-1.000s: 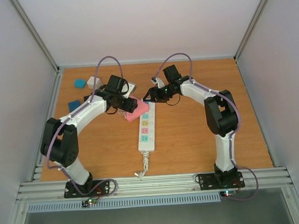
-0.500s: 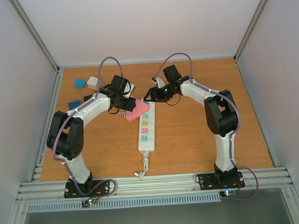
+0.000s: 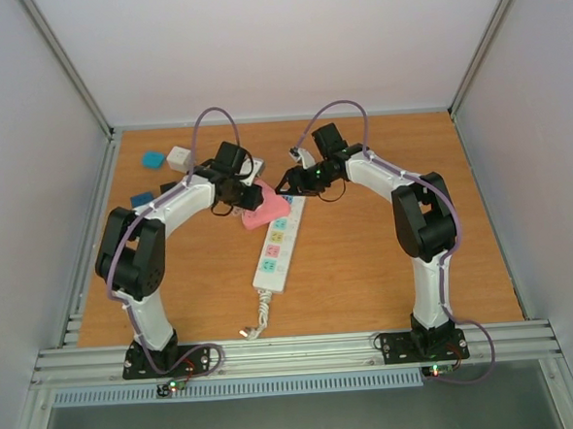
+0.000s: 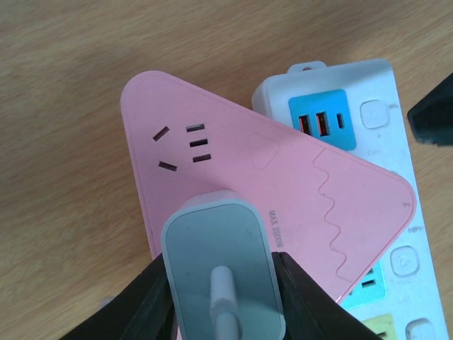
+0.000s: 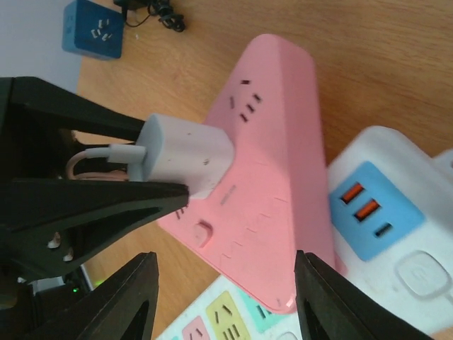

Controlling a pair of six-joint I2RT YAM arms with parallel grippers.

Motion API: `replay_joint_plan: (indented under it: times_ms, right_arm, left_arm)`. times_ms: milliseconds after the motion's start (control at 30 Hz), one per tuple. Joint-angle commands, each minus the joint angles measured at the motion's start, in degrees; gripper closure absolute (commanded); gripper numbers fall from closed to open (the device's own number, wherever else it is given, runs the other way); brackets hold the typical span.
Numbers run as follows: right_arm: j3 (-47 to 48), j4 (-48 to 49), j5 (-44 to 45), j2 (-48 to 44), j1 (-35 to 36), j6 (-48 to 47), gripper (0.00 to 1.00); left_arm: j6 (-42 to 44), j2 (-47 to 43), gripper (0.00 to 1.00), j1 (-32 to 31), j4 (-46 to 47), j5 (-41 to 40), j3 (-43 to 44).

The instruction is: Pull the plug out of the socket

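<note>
Wooden bench (image 3: 386,257) carries both arms, arched inward to upper centre. There the left gripper (image 4: 223,280) pinches the white charger plug (image 4: 212,237) seated in a pink adapter (image 4: 212,163) atop the white power strip (image 3: 272,254); the right gripper (image 5: 226,290) hovers spread beside it.

Wooden desk (image 3: 368,268) with a long white power strip (image 3: 275,246) lying mid-desk; far left, a blue adapter cube (image 3: 153,159), a second blue cube (image 3: 143,200) and a white cube (image 3: 179,158).
</note>
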Motion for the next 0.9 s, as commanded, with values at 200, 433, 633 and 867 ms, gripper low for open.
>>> replay_joint_plan:
  times_ms: [200, 433, 633, 867]
  right_arm:
    - [4.1, -0.4, -4.6, 0.9, 1.4, 3.9, 0.57]
    - [7.6, -0.9, -4.3, 5.2, 3.3, 6.1, 0.73]
    - [7.4, 0.1, -1.9, 7.3, 3.6, 8.0, 0.80]
    - [9.8, -1.3, -0.6, 11.9, 3.6, 8.5, 0.86]
  left_arm:
    - [-0.5, 5.0, 0.76, -0.3, 2.9, 6.6, 4.7]
    - [-0.7, 6.0, 0.78, 0.2, 3.1, 8.1, 5.2]
    - [-0.9, 6.4, 0.81, 1.6, 3.7, 9.0, 5.2]
    - [-0.9, 7.0, 0.82, 2.0, 4.2, 10.1, 6.3]
